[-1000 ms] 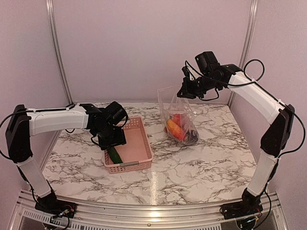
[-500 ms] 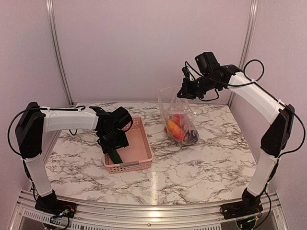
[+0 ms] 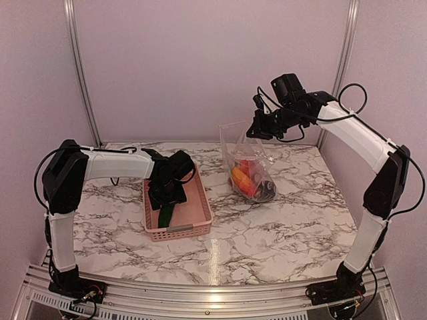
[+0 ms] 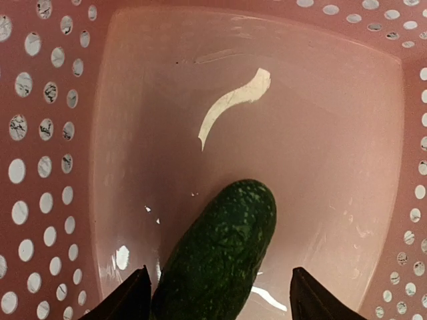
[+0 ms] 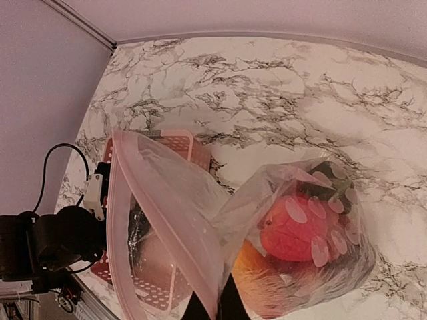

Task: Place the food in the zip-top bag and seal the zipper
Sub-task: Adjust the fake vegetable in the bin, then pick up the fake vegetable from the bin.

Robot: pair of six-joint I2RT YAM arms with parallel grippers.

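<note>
One dark green cucumber (image 4: 220, 253) lies in the pink basket (image 3: 195, 212), and it also shows as a dark strip (image 3: 165, 215) in the top view. My left gripper (image 4: 220, 297) reaches down into the basket, open, with one fingertip on either side of the cucumber's near end and not touching it. My right gripper (image 3: 257, 130) is shut on the zip-top bag (image 3: 250, 170) at its mouth edge and holds it upright with its bottom on the table. The zipper (image 5: 120, 220) gapes open. Red and orange food (image 5: 293, 227) sits in the bag's bottom.
The pink basket's perforated walls (image 4: 40, 167) closely ring my left gripper. Marble table (image 3: 280, 227) spreads around the basket and the bag. Metal frame posts (image 3: 77, 67) and pale walls close in the back and sides.
My left arm has swung right and lowered into the basket, so its gripper now straddles the cucumber. Its jaws widened slightly. The right arm and the bag have not moved.
</note>
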